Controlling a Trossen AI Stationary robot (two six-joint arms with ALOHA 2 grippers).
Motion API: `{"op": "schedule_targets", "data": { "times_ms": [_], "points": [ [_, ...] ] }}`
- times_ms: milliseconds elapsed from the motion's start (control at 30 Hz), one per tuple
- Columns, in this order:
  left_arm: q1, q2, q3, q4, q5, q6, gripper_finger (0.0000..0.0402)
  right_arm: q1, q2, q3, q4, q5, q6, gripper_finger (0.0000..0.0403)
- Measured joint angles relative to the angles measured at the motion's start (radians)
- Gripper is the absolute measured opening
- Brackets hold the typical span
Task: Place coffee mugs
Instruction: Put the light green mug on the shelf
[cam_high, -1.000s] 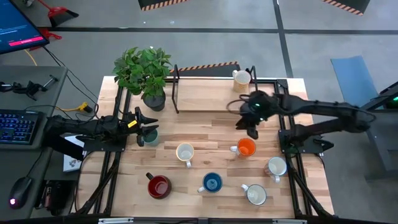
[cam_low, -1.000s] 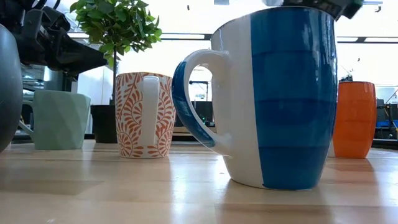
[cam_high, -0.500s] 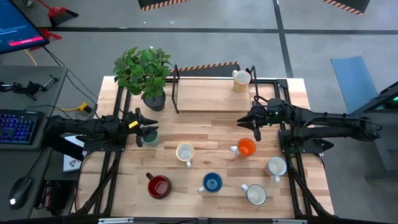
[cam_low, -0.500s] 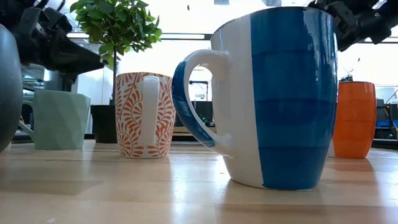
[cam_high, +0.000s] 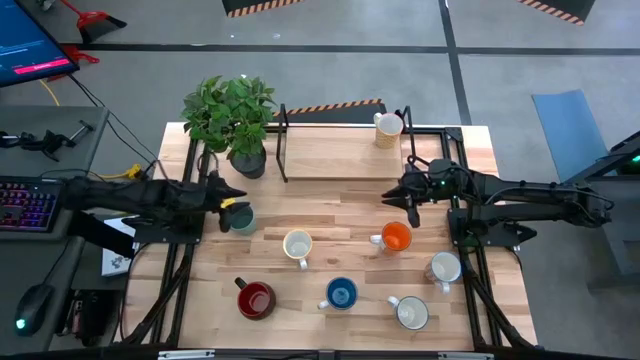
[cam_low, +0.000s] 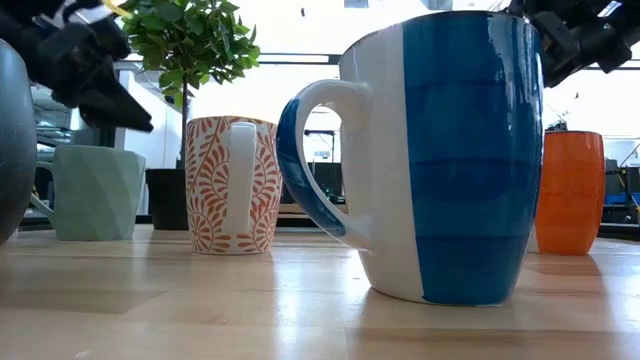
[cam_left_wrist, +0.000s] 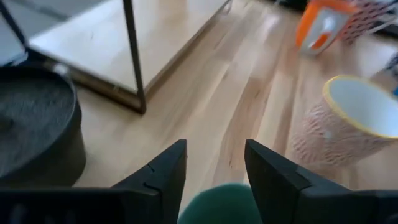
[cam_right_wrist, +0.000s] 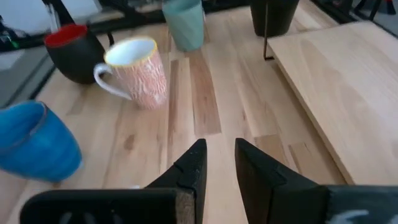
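Several coffee mugs stand upright on the wooden table (cam_high: 330, 200): teal (cam_high: 241, 218), orange-patterned (cam_high: 297, 245), red (cam_high: 254, 298), blue (cam_high: 341, 293), orange (cam_high: 397, 237) and two white-grey (cam_high: 443, 267) (cam_high: 411, 312). A cream mug (cam_high: 387, 128) stands on the raised board (cam_high: 330, 155). My left gripper (cam_high: 222, 205) is open just above the teal mug (cam_left_wrist: 221, 205), clear of its rim (cam_low: 95, 150). My right gripper (cam_high: 405, 207) hangs above and just beyond the orange mug (cam_low: 571, 190), slightly open with nothing between its fingers (cam_right_wrist: 189, 165).
A potted plant (cam_high: 233, 120) in a dark pot (cam_left_wrist: 37, 134) stands at the far left, just beyond my left gripper. Black rack posts (cam_high: 282, 140) edge the raised board. Bare wood lies between the orange-patterned and orange mugs.
My left gripper has come down a little over the teal mug and tipped its fingers downward; the mug has stayed in place. My right gripper has come down and drawn back from the raised board toward the orange mug, then held still.
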Motion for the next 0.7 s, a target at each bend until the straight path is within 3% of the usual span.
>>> {"op": "schedule_targets", "data": {
  "times_ms": [167,467,700],
  "points": [
    [0.0,0.167,0.075,-0.079,0.002,-0.057,0.0158,-0.001,-0.004,0.0,-0.001,0.025,-0.067,0.0066],
    [0.0,0.449,0.354,-0.456,0.032,-0.145,0.0159,-0.001,-0.06,0.0,-0.076,0.066,-0.119,0.0066],
    [0.0,0.543,0.381,-0.513,0.058,-0.138,0.0159,-0.001,-0.129,0.0,-0.167,0.073,-0.133,0.0066]
  ]
}}
